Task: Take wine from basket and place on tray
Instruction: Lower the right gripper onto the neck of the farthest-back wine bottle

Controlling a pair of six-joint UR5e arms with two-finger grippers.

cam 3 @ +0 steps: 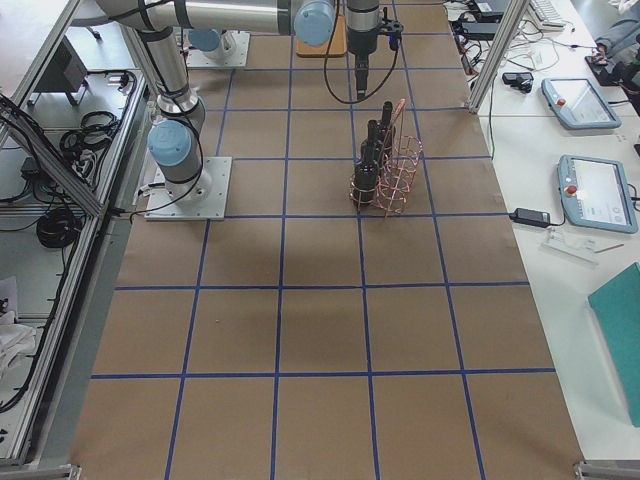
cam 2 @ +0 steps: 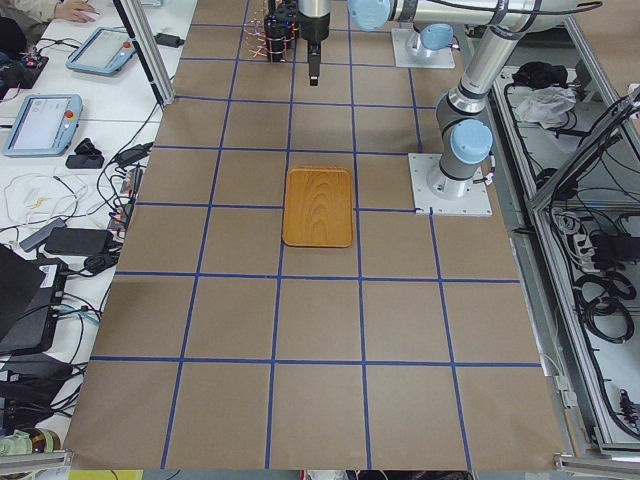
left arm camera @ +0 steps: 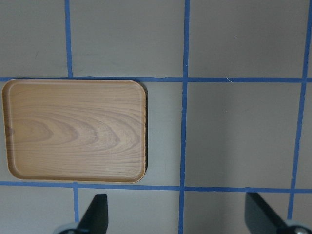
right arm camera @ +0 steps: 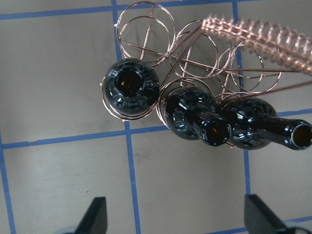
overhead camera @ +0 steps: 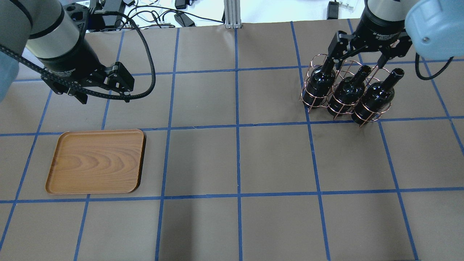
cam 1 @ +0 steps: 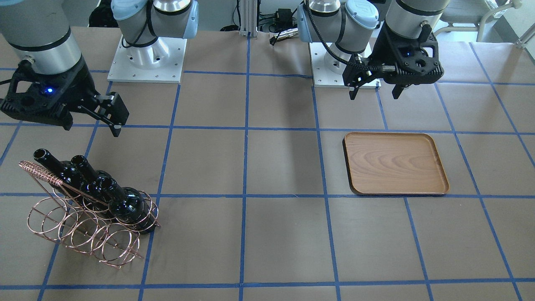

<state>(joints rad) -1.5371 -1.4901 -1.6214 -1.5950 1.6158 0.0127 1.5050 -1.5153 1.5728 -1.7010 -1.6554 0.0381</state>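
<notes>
Three near-black wine bottles (overhead camera: 347, 92) stand tilted in the copper wire basket (overhead camera: 308, 98) at the right of the table. My right gripper (overhead camera: 355, 61) is open and hangs above and just behind the bottle necks, touching nothing. In the right wrist view the bottle mouths (right arm camera: 129, 87) and the basket rings (right arm camera: 146, 29) lie ahead of the open gripper (right arm camera: 178, 217). The brown wooden tray (overhead camera: 96, 161) lies bare at the left. My left gripper (overhead camera: 103, 93) is open and empty above the table behind the tray; the tray also shows in the left wrist view (left arm camera: 73, 129).
The table is brown with a grid of blue tape lines (overhead camera: 237, 127). The arm bases (cam 1: 146, 58) stand at the robot's side. The basket's twisted handle (cam 1: 39, 171) sticks up beside the bottles. Cables and an aluminium post (overhead camera: 232, 14) lie past the far edge.
</notes>
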